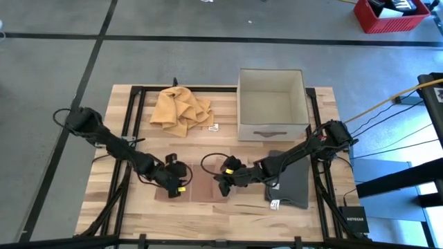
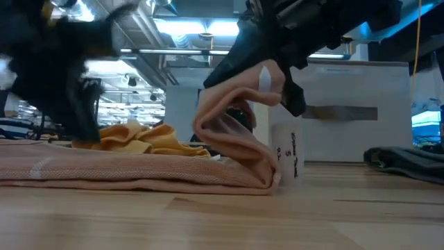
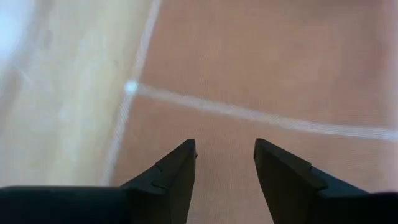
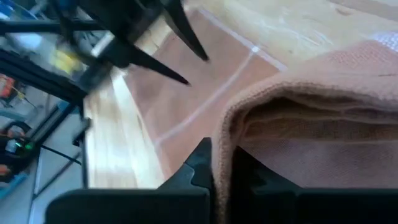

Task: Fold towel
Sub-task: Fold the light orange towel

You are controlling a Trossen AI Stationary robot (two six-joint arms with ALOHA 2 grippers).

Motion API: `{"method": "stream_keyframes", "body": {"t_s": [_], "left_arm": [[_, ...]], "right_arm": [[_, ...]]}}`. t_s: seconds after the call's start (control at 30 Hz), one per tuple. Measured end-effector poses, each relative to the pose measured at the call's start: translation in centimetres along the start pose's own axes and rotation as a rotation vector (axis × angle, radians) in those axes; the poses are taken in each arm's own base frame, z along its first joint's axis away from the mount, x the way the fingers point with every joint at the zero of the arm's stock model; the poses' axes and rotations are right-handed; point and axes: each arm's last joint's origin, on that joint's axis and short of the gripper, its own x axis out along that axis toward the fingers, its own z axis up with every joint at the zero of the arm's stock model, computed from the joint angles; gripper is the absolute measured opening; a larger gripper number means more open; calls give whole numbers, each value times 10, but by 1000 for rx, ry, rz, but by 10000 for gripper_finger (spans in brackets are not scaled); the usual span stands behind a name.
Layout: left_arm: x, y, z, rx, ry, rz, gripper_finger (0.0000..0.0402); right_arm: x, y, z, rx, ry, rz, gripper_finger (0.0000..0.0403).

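Towel (image 1: 201, 188) flat on table front-centre. Right gripper (image 1: 227, 181) pinched on its raised right edge. Left gripper (image 1: 177, 181) parted, empty, over left end. Carry edge low, straight across; align edges before release.

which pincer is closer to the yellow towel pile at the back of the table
The left pincer, though only slightly. It hovers open over the brown towel, in front of the yellow towel pile. The right pincer is farther right, shut on the brown towel's lifted edge.

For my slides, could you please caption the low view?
Right gripper lifts the pink towel's edge into a fold.
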Motion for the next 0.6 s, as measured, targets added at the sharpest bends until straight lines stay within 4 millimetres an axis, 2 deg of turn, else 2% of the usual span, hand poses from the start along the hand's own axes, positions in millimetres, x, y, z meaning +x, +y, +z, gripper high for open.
{"method": "stream_keyframes", "body": {"t_s": [0.13, 0.3, 0.47, 0.6], "left_arm": [[22, -1, -12, -18, -47, -22, 156], [39, -7, -4, 0, -115, -45, 156], [42, -10, 1, 39, -113, -54, 156], [41, -10, 1, 41, -111, -56, 156]], "right_arm": [[3, 3, 5, 22, -30, 33, 21], [18, 9, 15, 4, -26, 57, 21], [35, 10, 21, -18, 2, 49, 21], [38, 11, 20, -21, 16, 51, 21]]}}
